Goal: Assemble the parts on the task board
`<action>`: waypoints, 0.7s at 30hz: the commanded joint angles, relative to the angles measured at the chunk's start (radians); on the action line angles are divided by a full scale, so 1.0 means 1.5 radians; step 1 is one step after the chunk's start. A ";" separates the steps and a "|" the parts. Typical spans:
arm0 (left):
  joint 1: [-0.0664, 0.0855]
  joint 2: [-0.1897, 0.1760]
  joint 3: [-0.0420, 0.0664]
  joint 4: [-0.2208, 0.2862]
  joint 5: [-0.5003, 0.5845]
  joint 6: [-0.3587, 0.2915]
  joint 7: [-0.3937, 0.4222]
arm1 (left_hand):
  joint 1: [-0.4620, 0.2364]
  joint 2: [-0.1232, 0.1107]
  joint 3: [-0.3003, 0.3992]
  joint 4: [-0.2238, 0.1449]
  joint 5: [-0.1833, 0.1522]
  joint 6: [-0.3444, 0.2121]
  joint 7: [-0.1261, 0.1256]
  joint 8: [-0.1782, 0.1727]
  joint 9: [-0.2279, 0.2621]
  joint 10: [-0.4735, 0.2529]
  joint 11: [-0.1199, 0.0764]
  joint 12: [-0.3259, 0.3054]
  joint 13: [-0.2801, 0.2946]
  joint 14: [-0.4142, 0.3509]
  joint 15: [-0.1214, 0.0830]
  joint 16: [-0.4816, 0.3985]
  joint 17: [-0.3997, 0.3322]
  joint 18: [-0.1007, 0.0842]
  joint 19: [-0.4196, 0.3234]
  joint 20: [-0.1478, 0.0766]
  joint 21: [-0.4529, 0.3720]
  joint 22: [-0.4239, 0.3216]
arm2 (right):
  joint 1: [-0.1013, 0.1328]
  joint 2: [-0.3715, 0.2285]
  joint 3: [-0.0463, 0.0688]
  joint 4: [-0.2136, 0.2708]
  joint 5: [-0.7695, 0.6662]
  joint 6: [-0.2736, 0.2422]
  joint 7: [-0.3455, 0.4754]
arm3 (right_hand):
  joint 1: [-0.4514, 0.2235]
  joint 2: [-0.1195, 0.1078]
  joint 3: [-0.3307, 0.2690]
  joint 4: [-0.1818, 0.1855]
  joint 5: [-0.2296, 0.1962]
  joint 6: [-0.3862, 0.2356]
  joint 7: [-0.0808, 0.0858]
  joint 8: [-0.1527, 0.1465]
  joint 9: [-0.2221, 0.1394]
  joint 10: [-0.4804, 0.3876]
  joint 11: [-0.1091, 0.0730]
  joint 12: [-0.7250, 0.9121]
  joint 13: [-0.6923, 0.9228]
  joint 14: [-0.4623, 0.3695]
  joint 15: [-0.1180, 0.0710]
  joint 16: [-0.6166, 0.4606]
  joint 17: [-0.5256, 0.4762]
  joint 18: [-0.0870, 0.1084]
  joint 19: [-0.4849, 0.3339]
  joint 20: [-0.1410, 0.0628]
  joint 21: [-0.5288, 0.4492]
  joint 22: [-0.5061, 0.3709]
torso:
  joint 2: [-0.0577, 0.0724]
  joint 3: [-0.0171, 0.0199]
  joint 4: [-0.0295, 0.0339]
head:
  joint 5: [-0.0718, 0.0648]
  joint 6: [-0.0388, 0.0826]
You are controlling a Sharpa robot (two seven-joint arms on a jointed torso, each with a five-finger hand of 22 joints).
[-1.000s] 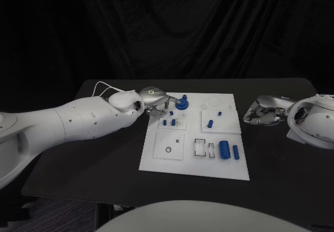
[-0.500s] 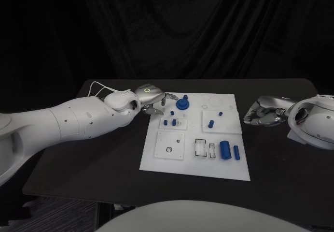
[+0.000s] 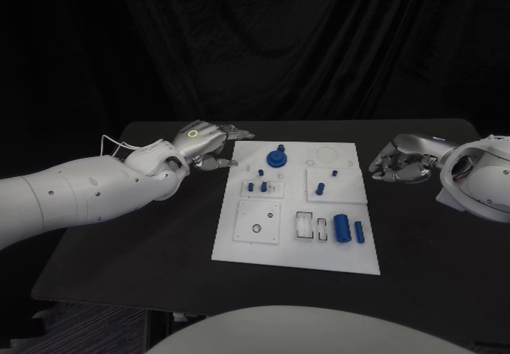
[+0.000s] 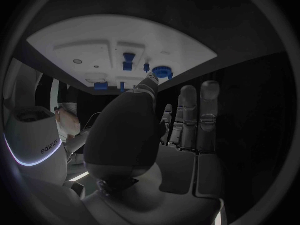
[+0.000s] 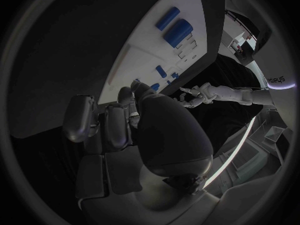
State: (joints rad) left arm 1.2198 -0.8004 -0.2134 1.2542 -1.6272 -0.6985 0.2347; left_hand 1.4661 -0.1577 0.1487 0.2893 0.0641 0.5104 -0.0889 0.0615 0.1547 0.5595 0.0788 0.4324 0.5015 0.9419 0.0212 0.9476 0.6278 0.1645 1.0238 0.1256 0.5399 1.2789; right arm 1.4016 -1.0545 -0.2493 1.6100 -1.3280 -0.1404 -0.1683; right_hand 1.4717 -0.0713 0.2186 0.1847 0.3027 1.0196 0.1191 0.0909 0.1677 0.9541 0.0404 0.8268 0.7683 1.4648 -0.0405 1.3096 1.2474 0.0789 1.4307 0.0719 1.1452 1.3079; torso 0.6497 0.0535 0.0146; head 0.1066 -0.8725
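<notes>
Task board [image 3: 298, 254] at table centre, long axis running away from the robot. Round blue part [image 3: 277, 158] lies flat near the far edge; two blue cylinders [image 3: 343, 227] lie lengthwise near the right front. Left hand [image 3: 208, 144] just off the board's far-left corner, fingers spread, empty, nearer the round part. Right hand [image 3: 401, 160] off the right edge, fingers curled, holding nothing.

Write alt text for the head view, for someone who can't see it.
A white task board with small blue parts lies mid-table. The left hand, fingers spread and holding nothing, hovers beside its far left corner; the right hand hangs curled and empty off its right edge.
</notes>
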 commanded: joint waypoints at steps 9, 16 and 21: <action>-0.003 -0.069 0.000 0.095 0.553 0.148 0.308 | -0.078 0.137 -0.084 0.002 0.123 0.078 0.097 0.003 -0.009 -0.241 -0.028 0.011 -0.219 -0.498 0.011 -0.515 -0.329 0.002 -0.463 0.025 -0.320 -0.239 | 0.016 0.053 0.001 -0.015 -0.161 -0.050 0.034 | 0.029 -0.039 0.069 -0.005 -0.057 -0.051 0.008 -0.018 -0.011 -0.132 0.028 -0.163 -0.124 -0.024 0.029 -0.043 -0.047 0.018 -0.036 0.018 -0.079 0.064 | 0.001 -0.0034 0.0073 | -0.018 0.000; -0.020 -0.085 0.000 0.116 0.712 0.282 0.382 | -0.019 0.201 -0.201 0.001 0.196 0.046 0.083 -0.005 -0.041 -0.239 -0.043 -0.076 -0.304 -0.536 0.018 -0.614 -0.386 0.011 -0.479 0.037 -0.318 -0.372 | -0.010 0.084 0.001 -0.041 -0.205 -0.095 0.065 | 0.024 -0.057 0.097 -0.008 -0.062 -0.066 0.000 -0.015 -0.013 -0.144 0.040 -0.191 -0.160 -0.024 0.037 -0.035 -0.041 0.017 -0.035 0.028 -0.077 0.068 | 0.002 -0.0103 0.0189 | -0.047 0.000; -0.034 -0.074 0.000 0.095 0.816 0.318 0.399 | 0.075 0.222 -0.184 -0.014 0.276 0.018 0.087 -0.008 -0.056 -0.253 -0.041 -0.103 -0.306 -0.562 0.027 -0.620 -0.400 0.010 -0.480 0.042 -0.318 -0.405 | -0.025 0.101 0.001 -0.060 -0.213 -0.110 0.077 | 0.020 -0.066 0.118 -0.017 -0.056 -0.075 -0.001 -0.013 -0.013 -0.154 0.052 -0.223 -0.199 -0.022 0.047 -0.027 -0.036 0.016 -0.031 0.037 -0.072 0.072 | 0.007 -0.0208 0.0291 | -0.054 0.000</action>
State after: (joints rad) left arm 1.1717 -0.9185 -0.2141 1.4043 -0.6125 -0.3310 0.6485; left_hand 1.5710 0.1724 -0.1315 0.2687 0.4729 0.5410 0.0416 0.0552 0.0722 0.1805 0.0138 0.2801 0.0432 0.1026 0.0613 0.0229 0.0301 0.1706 0.3045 0.1828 0.0641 0.6752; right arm 1.3696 -0.9037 -0.2482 1.5271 -1.5949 -0.2460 -0.0888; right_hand 1.5018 -0.1604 0.3885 0.1579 0.2120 0.9123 0.1155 0.0675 0.1487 0.7251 0.1111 0.4981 0.4770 1.4330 0.0234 1.2644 1.1920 0.0945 1.3842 0.1212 1.0339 1.3077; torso 0.6553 0.0330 0.0467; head 0.0292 -0.8725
